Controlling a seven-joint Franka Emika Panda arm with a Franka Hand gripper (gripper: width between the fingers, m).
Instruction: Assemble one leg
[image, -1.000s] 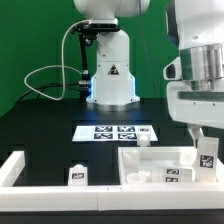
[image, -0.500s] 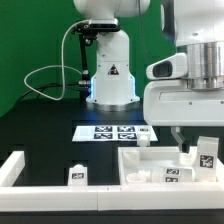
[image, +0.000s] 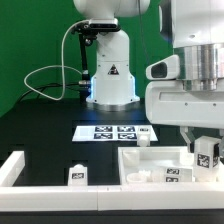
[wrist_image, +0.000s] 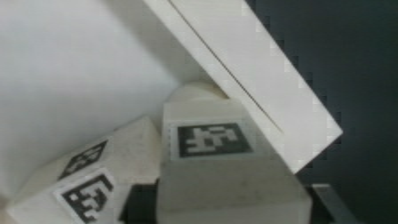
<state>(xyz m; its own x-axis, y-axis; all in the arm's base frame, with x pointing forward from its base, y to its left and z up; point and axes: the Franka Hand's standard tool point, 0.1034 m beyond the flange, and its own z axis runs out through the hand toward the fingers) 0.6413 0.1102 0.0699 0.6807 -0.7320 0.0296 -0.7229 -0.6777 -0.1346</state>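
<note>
1. The leg (image: 207, 155) is seen at the right edge of the exterior frame, over the panel (image: 150, 160), directly beneath the gripper (image: 203, 143).
2. Whether the jaws are closed on it cannot be told.
3. Another leg (image: 76, 174) stands at lower left.

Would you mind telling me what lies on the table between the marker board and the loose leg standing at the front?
Nothing: in the exterior view, only bare black table separates the marker board from the leg.

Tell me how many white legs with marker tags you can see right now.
4. One leg stands alone at the exterior view's left; one is at the marker board's right end; one lies inside the rimmed panel; one is under the gripper at the panel's right. More may be hidden.
</note>
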